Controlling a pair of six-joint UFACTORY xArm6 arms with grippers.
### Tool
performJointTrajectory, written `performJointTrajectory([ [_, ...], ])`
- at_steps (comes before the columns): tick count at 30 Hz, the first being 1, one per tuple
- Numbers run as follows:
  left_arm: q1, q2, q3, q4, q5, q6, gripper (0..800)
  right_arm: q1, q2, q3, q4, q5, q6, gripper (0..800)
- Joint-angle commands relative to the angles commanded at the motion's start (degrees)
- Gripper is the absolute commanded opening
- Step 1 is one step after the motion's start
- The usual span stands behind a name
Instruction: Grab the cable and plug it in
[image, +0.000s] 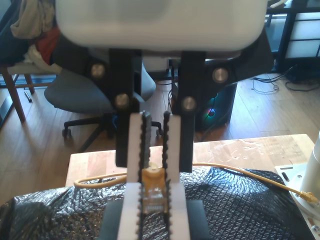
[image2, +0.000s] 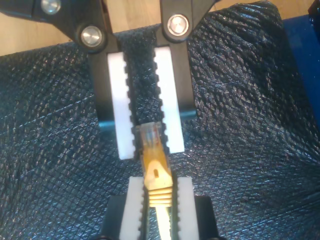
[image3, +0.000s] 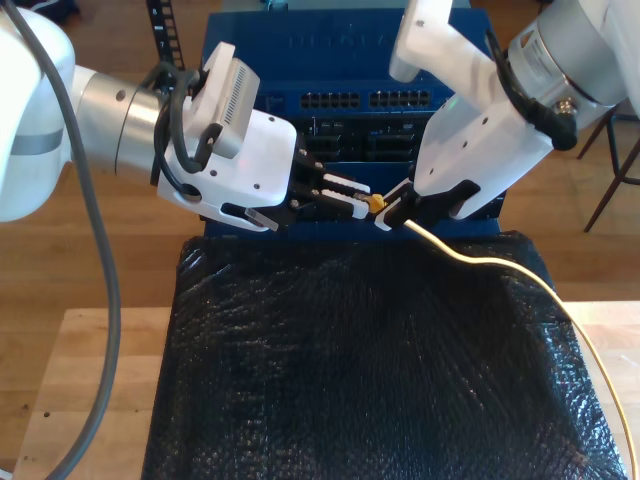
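My first end effector (image: 154, 189): closed on the clear plug (image2: 149, 141) at the tip of the cable (image3: 482, 259), its white pads (image2: 120, 105) pressing the plug from both sides.
My second end effector (image2: 160, 184): closed on the yellow boot (image2: 160, 192) just behind the plug, so both end effectors held the same cable end, tip to tip.
Cable position: the plug hung in the air above the far edge of the black mat (image3: 350, 380), just in front of the blue switch (image3: 350, 45). The cord trailed from my second end effector across the mat toward the exterior view's right and onto the tabletop (image3: 90, 400).
Handling: I judged the cord light and floppy, so it would give no support of its own. The plug looked small, rigid and smooth, with a latch tab that could probably snap.
Where to hold: the ribbed boot looked the safest hold, leaving the clear nose free.
Next move: probably one end effector letting go, then lining the nose up squarely with a port (image3: 330, 100).
Risk: the plug twisting between the pads.
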Motion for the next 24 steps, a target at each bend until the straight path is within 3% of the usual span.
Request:
performJointTrajectory([
  [4, 0.00, -0.26, 0.00, 0.09, 0.00, 0.00, 3, -0.09, -0.26, 0.18, 0.00, 0.09, -0.09, 366],
  [9, 0.00, -0.35, -0.09, 0.00, -0.09, -0.26, 3, -0.18, -0.70, 0.35, 0.00, 0.09, -0.09, 446],
  [12, 0.00, -0.26, -0.44, 0.00, -0.18, -0.53, 2, -0.09, -1.49, 0.44, -0.18, 0.00, -0.18, 454],
  [19, 1.23, -0.09, -0.70, -0.97, -0.26, -2.11, 2, -0.09, -2.55, 0.44, -0.26, -0.09, -5.89, 655],
  [24, 1.41, 0.26, -0.79, -2.37, -0.18, -3.96, 2, -0.09, -4.92, 0.35, -0.26, -0.53, -9.93, 702],
])
